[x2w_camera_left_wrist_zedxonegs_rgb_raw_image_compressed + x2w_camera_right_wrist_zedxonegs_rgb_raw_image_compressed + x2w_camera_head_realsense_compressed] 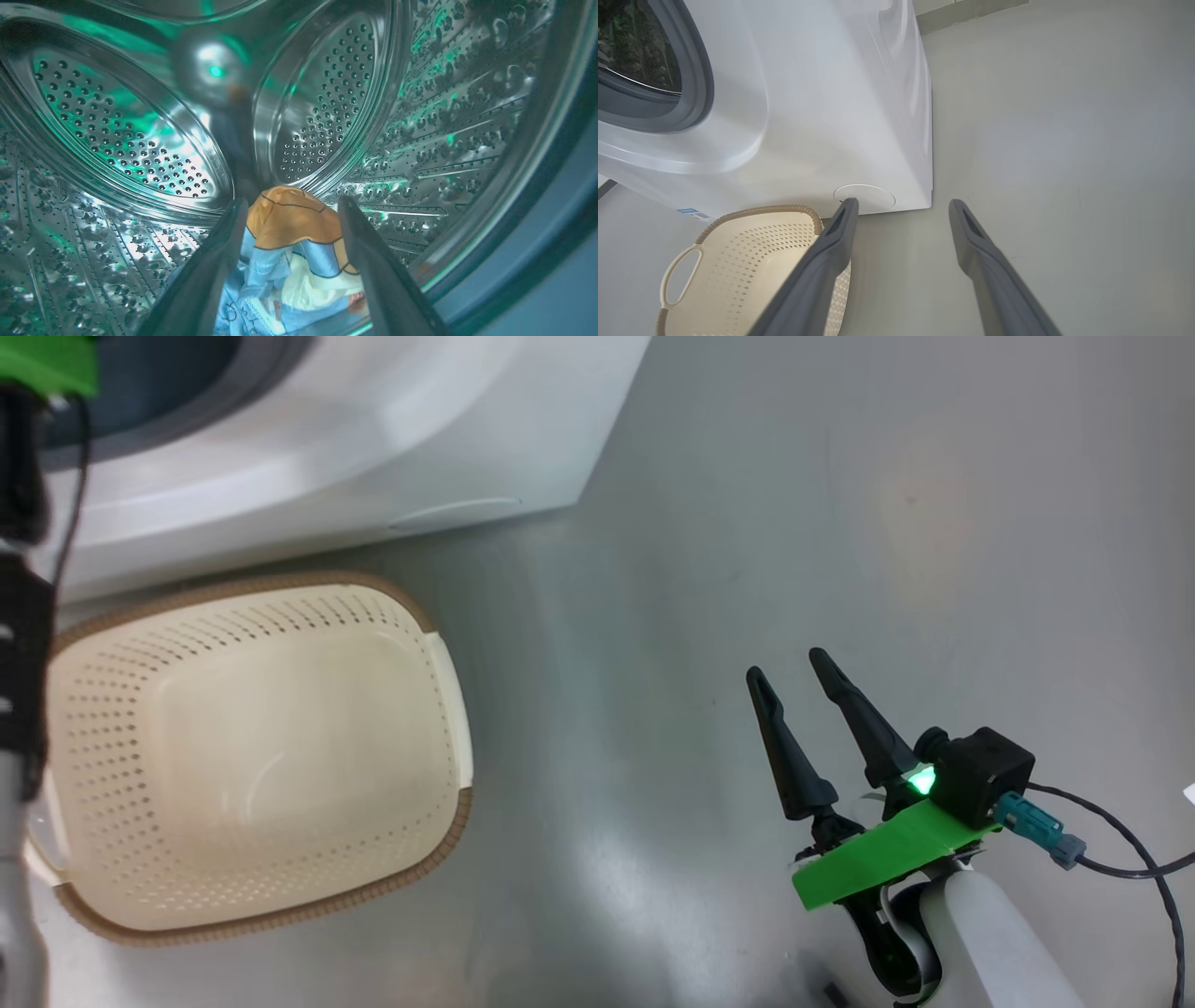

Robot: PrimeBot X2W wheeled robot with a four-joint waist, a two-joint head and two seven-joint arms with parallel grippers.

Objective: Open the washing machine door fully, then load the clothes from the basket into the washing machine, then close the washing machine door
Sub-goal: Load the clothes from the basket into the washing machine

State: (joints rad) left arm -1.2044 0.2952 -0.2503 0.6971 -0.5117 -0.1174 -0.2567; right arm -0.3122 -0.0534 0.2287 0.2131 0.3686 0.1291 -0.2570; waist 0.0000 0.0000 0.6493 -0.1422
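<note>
- Inside the drum of the washing machine, the left gripper has its jaws spread wide and holds nothing. The clothes lie heaped on the perforated steel just beyond its fingers.
- To finish this step well, I judge the arm should draw straight back along its own line, jaws apart, so no fold snags and trails over the grey gasket.
- The basket sits just in front of the machine with nothing in it, so loading looks done. Closing the washing machine door comes next.
- The right gripper hangs open, well apart from the basket.
- The floor is smooth, pale grey and glossy, with soft reflections.
</note>
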